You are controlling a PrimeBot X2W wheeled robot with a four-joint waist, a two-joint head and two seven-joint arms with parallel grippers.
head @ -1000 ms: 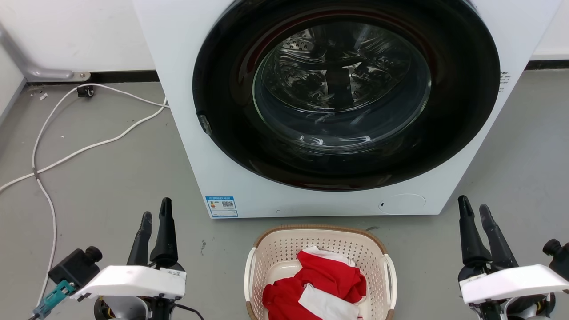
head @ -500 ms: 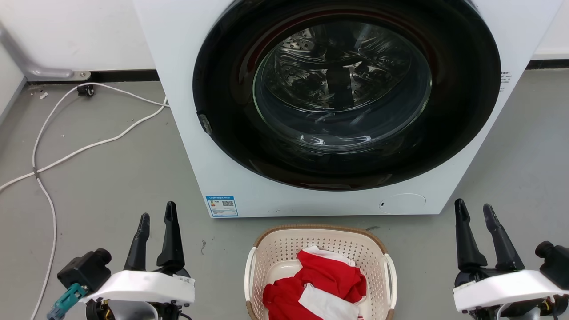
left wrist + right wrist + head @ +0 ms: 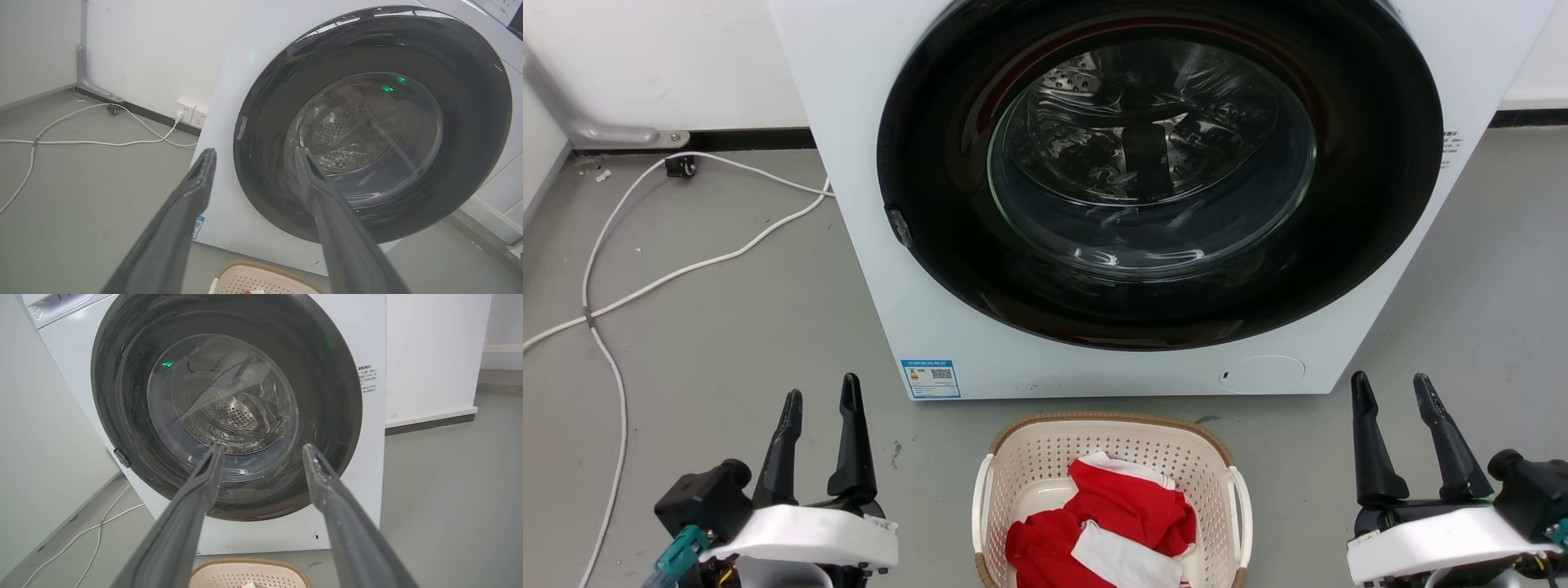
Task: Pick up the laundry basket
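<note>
Two spread, empty pincers, left pincer (image 3: 821, 390) and right pincer (image 3: 1389, 380), flank the basket (image 3: 1045, 453); uneven grips on its seemingly slim handles (image 3: 977, 510) could tip it.

Head downward; wrists toward shared washer (image 3: 1152, 180)

laundry basket (image 3: 1045, 457) before washing machine (image 3: 866, 245), clothes (image 3: 1111, 514) inside
</note>
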